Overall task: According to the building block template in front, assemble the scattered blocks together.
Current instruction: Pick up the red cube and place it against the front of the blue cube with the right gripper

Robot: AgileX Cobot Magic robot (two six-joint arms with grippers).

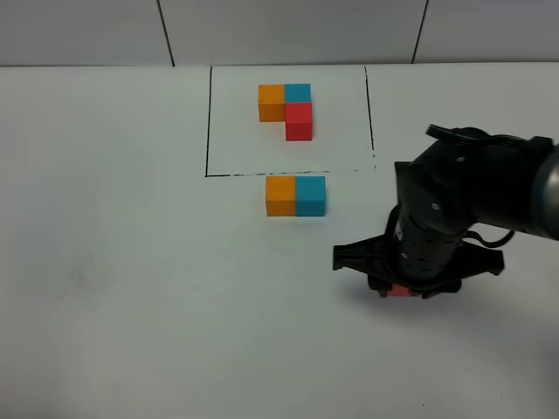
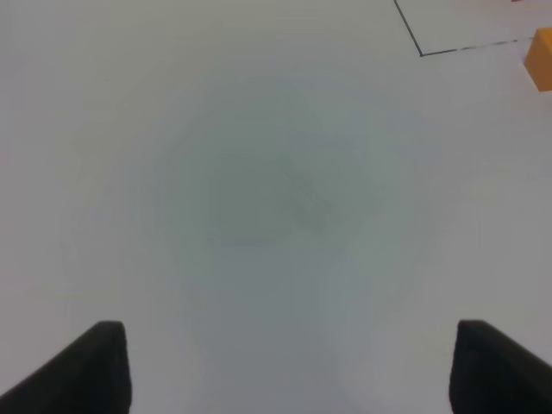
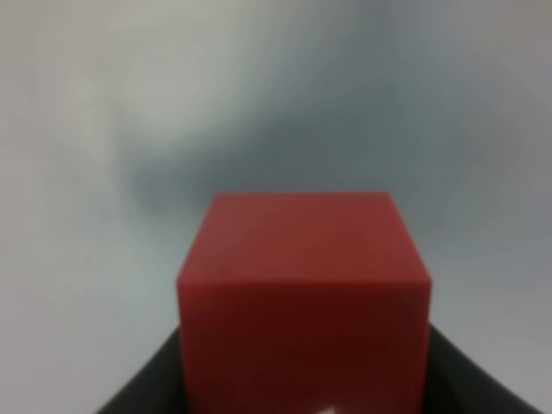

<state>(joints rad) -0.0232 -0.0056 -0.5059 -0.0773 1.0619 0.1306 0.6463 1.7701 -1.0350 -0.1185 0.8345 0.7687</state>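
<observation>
The building block template (image 1: 286, 111), orange and blue in a row with red below blue, lies inside a thin black outline (image 1: 208, 122) at the back. Just in front of the outline the loose orange cube (image 1: 280, 195) and sky-blue cube (image 1: 311, 195) sit side by side, touching. My right gripper (image 1: 409, 285) is to their front right, shut on the red cube (image 1: 400, 291), which is low over the table. The right wrist view shows the red cube (image 3: 302, 293) filling the gap between the dark fingers (image 3: 142, 392). My left gripper (image 2: 297, 371) is open and empty over bare table.
The white table (image 1: 131, 288) carries nothing else. The left wrist view shows a corner of the black outline (image 2: 423, 53) and an edge of the orange cube (image 2: 541, 59) far off. The right arm's bulk (image 1: 472, 192) hangs over the right side.
</observation>
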